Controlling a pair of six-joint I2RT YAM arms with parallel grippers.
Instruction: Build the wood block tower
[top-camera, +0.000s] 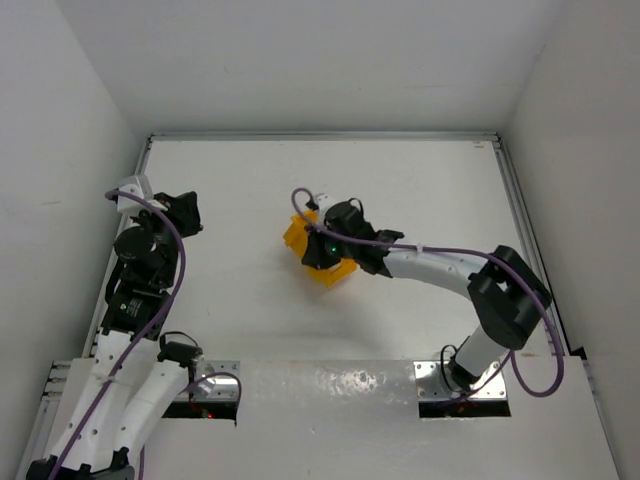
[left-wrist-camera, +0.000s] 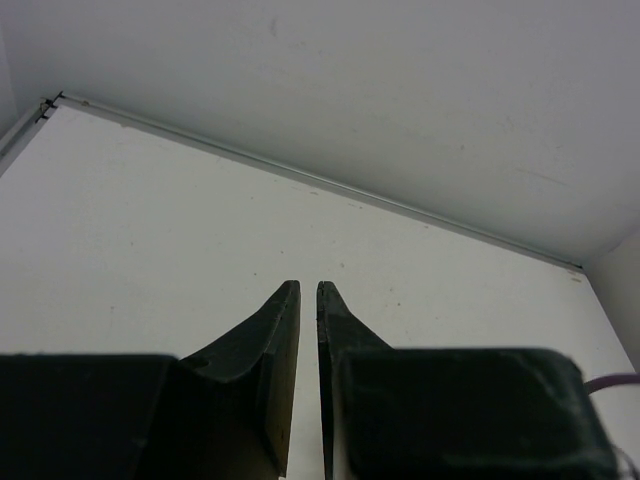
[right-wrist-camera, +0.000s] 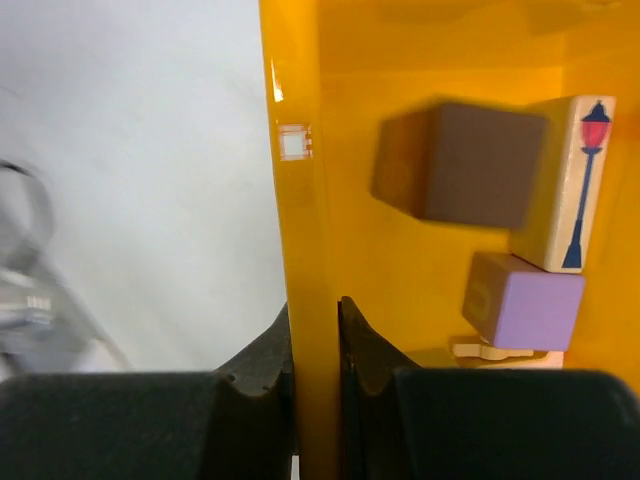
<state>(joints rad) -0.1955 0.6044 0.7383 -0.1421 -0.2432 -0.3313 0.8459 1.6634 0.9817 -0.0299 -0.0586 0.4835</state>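
Note:
In the right wrist view several wooden blocks lie inside a yellow plastic bin (right-wrist-camera: 300, 200): a dark brown cube (right-wrist-camera: 470, 165), a purple cube (right-wrist-camera: 525, 300) and a pale tan block (right-wrist-camera: 570, 180) printed with a red street lamp. My right gripper (right-wrist-camera: 315, 310) is shut on the bin's side wall, one finger outside and one inside. From above, that gripper (top-camera: 318, 250) covers the bin (top-camera: 297, 238) at mid-table and hides the blocks. My left gripper (top-camera: 185, 212) hovers at the far left, its fingers (left-wrist-camera: 285, 330) a narrow slit apart with nothing between them.
A metal rail (left-wrist-camera: 300, 178) runs along the table's far edge under the white back wall. White walls close in the left and right sides. A purple cable (top-camera: 440, 250) trails along the right arm.

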